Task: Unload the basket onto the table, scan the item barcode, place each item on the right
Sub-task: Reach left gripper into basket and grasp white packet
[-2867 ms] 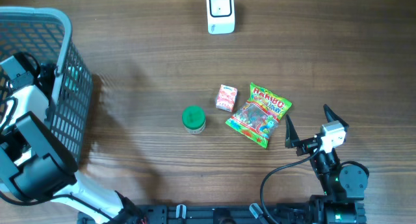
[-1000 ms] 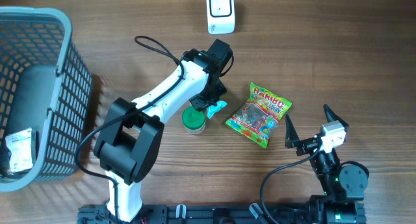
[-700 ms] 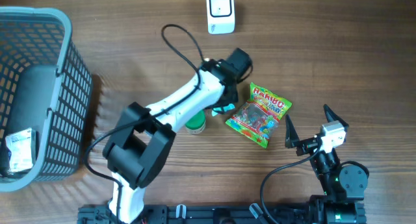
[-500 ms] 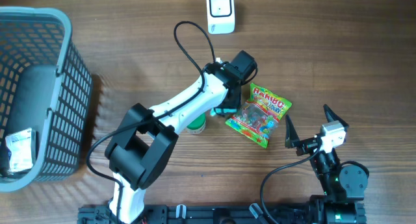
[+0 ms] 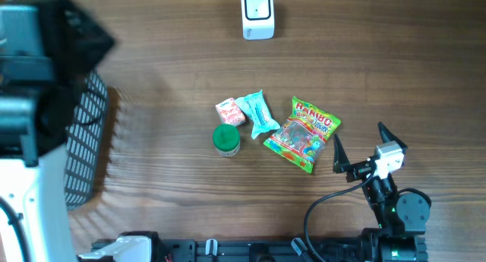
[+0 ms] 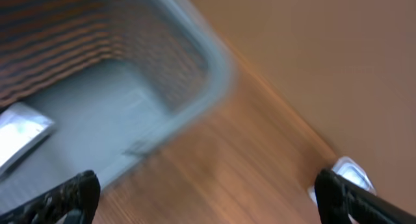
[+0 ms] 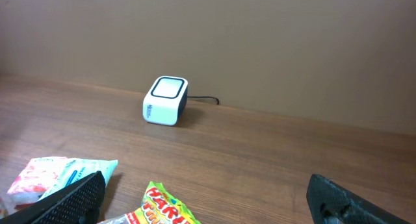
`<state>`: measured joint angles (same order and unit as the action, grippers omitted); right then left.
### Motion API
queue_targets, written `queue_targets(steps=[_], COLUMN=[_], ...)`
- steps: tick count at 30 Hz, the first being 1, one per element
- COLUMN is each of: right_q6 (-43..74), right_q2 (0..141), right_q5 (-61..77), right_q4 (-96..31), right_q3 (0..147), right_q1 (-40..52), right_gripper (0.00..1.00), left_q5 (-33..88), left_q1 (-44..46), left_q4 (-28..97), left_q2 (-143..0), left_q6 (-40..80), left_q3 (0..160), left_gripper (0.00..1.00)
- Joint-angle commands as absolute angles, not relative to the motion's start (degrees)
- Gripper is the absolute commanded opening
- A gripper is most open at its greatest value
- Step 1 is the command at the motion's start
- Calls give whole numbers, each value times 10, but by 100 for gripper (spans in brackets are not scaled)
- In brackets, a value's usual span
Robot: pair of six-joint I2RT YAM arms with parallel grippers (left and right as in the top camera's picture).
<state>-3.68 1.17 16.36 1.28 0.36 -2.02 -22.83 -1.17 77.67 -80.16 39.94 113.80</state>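
Observation:
The white barcode scanner [image 5: 258, 14] stands at the table's far edge and shows in the right wrist view too, as the scanner [image 7: 166, 100]. Mid-table lie a light blue packet [image 5: 257, 114], a small pink box [image 5: 229, 111], a green-lidded jar [image 5: 225, 139] and a Haribo bag [image 5: 302, 134]. My left arm [image 5: 30, 87] is a blurred mass high over the basket at the far left. Its gripper [image 6: 208, 198] is open and holds nothing. My right gripper [image 5: 357, 146] rests open near the front right, just right of the Haribo bag [image 7: 162, 208].
A grey mesh basket [image 5: 83, 140] stands at the left edge. In the left wrist view the basket [image 6: 162, 87] holds a white packet [image 6: 23, 130]. The light blue packet [image 7: 84, 172] and the pink box [image 7: 39, 175] lie left of my right fingers.
My left gripper carried the light blue packet to beside the Haribo bag, opened and let it go. The arm then swung back left over the basket. The pink box ended up further left.

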Motion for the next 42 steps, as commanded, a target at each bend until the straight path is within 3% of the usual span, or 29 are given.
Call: queue_targets(steps=[1, 5, 10, 21, 27, 42], right_q6=[-29, -29, -29, -29, -29, -29], right_q2=[8, 8, 8, 8, 8, 8], right_q5=[159, 159, 159, 159, 159, 159], right_q4=[14, 14, 14, 14, 14, 14], right_q3=[3, 3, 3, 3, 3, 3], right_q1=[-18, -18, -18, -18, -18, -18], right_gripper=[100, 100, 99, 100, 100, 100], left_q5=[-201, -190, -189, -191, -233, -195], left_q1=[-199, -344, -404, -438, -445, -498], left_q4=[818, 821, 808, 751, 637, 520], left_q2=[-823, -872, -886, -890, -926, -1117], left_q6=[531, 504, 537, 1160, 1175, 1175], left_q3=[1112, 1086, 1032, 803, 783, 783], left_gripper=[100, 100, 100, 100, 100, 100])
